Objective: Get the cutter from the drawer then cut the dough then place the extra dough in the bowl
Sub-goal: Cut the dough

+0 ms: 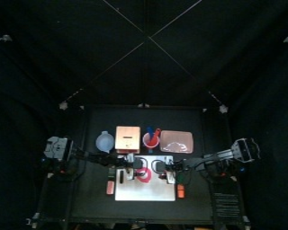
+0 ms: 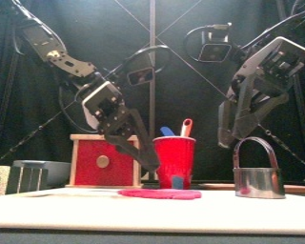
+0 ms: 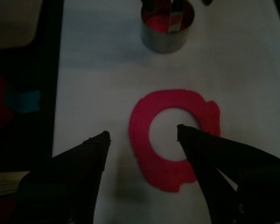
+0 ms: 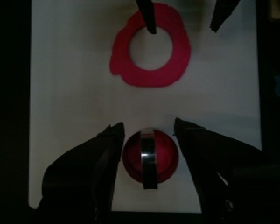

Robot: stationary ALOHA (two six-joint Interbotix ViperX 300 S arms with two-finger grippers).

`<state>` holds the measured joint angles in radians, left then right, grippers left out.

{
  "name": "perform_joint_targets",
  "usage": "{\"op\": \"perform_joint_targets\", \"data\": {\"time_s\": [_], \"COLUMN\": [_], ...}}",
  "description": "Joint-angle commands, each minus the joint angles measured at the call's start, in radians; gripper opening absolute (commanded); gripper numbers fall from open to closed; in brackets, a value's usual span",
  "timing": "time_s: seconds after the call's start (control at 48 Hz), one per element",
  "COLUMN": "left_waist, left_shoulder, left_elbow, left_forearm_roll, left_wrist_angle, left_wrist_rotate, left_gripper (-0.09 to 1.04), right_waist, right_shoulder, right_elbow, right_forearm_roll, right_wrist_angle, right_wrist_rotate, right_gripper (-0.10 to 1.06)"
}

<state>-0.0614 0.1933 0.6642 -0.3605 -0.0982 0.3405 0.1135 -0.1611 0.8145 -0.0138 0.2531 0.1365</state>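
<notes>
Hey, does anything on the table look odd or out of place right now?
One thing: the round metal cutter stands on the white cutting board apart from the dough ring, with the cut-out dough disc apparently stuck inside it.

This is a robot test booth in a lab, not a kitchen. Black curtains [image 1: 62, 54] close in a small black table [image 1: 104, 211]. The left arm [image 2: 60, 52] and right arm [image 2: 263, 67] hang over play kitchenware: a red cup [image 2: 175, 157] of toy knives, a wooden box [image 2: 102, 160] and a white board [image 1: 147, 193].
</notes>
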Motion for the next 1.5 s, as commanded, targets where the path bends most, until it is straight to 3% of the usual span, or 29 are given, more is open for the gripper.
{"op": "perform_joint_targets", "data": {"time_s": [0.021,0.271,0.625,1.083,1.5], "left_waist": [0.017,0.028,0.023,0.015,-0.009], "left_shoulder": [0.008,0.018,0.055,0.064,0.049], "left_elbow": [-0.069,-0.112,-0.130,-0.123,-0.132], "left_forearm_roll": [0.023,0.178,0.173,0.178,0.235], "left_wrist_angle": [0.107,0.244,0.273,0.318,0.314], "left_wrist_rotate": [0.000,-0.006,-0.008,-0.008,-0.006], "left_gripper": [0.95,0.95,0.94,0.61,0.58], "right_waist": [-0.002,0.000,0.002,0.002,0.000], "right_shoulder": [-0.008,0.003,0.008,0.008,0.009], "right_elbow": [-0.020,-0.020,-0.017,-0.018,-0.017], "right_forearm_roll": [0.005,0.005,0.009,0.011,0.021], "right_wrist_angle": [-0.011,-0.021,-0.025,-0.025,-0.025], "right_wrist_rotate": [-0.002,-0.002,-0.002,-0.002,-0.002], "right_gripper": [0.84,0.84,0.84,0.84,0.84]}}
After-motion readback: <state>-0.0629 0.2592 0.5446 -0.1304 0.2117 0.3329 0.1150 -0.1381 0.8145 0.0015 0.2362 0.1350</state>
